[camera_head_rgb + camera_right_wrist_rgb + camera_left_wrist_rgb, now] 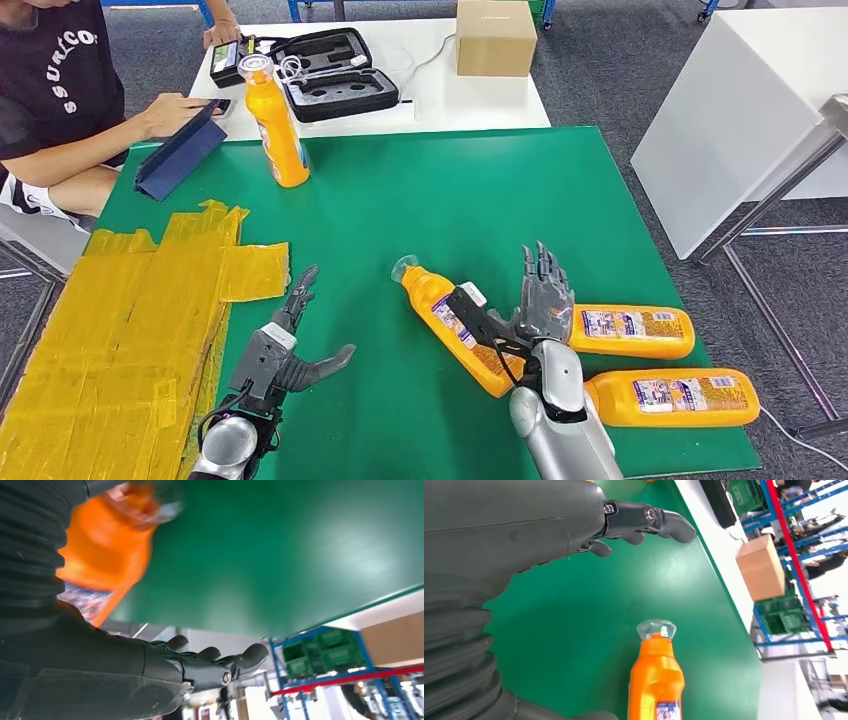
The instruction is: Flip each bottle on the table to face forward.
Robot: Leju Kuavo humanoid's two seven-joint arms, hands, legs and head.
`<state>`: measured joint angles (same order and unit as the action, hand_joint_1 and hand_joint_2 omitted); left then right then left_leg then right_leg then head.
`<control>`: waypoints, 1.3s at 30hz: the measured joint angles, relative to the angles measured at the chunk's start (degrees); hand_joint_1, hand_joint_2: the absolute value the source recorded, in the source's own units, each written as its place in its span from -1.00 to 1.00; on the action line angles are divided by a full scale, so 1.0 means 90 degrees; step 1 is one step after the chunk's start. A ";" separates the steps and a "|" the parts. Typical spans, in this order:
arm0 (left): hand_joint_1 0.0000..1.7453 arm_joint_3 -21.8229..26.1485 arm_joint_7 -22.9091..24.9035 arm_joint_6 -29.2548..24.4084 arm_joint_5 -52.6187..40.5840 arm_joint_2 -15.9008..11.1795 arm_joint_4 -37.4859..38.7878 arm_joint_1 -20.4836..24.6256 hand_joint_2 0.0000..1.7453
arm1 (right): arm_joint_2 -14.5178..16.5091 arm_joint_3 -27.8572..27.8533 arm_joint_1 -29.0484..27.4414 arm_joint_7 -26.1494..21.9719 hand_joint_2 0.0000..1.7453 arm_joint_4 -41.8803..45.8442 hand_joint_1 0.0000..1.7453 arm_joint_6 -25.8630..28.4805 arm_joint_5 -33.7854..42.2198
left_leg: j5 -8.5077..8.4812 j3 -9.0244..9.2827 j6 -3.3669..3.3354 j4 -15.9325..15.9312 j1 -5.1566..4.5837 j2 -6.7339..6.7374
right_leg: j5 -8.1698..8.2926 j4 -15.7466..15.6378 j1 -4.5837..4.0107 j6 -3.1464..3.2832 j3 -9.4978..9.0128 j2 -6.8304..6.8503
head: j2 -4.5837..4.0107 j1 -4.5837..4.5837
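Bottles wait: one orange plastic bottle [276,122] stands at 11 o'clock, three orange ones [455,325] lie at 5 o'clock. Right hand [540,295] and left hand [290,345] hover with fingers spread, holding nothing, probably ready to grasp.

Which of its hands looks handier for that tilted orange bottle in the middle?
Probably the right hand: it hovers open right beside the tilted bottle, its wrist camera mount jutting out over the label. The left hand is open too, but a stretch of bare green table separates it from the bottle.
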<state>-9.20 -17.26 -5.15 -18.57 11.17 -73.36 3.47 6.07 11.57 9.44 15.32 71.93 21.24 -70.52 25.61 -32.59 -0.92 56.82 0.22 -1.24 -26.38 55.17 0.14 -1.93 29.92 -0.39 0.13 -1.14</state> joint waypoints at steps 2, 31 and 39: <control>-1.00 0.0001 0.0016 -0.0077 -0.0078 0.0000 0.0004 0.0001 1.00 | 0.0101 0.0035 0.0115 -0.0165 1.00 -0.0159 -1.00 0.0070 0.0170 | -0.0001 -0.0001 0.0001 0.0000 0.0000 -0.0002 | 0.0000 0.0002 0.0000 0.0000 0.0000 0.0001 | 0.0000 -0.0001; -1.00 0.0140 -0.0078 -0.0171 0.0026 -0.0205 -0.0341 -0.0431 1.00 | 0.0276 0.1737 -0.0503 -0.1956 1.00 0.1183 -1.00 0.0700 0.2150 | 0.0003 -0.0014 0.0001 0.0000 0.0000 -0.0004 | -0.0003 0.0002 0.0001 0.0002 0.0015 0.0002 | 0.0000 0.0000; -1.00 0.0218 -0.0125 0.0051 0.0221 -0.0242 -0.0147 -0.0235 1.00 | 0.0148 0.1861 -0.0840 -0.1026 1.00 0.1272 -1.00 0.0312 0.1686 | 0.0003 -0.0015 0.0001 -0.0002 0.0001 -0.0004 | -0.0004 0.0001 0.0000 0.0002 0.0017 0.0002 | 0.0000 0.0000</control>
<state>-7.23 -18.38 -4.70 -16.58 8.99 -74.68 1.35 7.39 28.32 1.88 6.08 83.37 24.05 -55.35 25.64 -32.73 -0.91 56.80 0.23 -1.27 -26.41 55.19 0.14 -1.91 30.07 -0.37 0.13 -1.14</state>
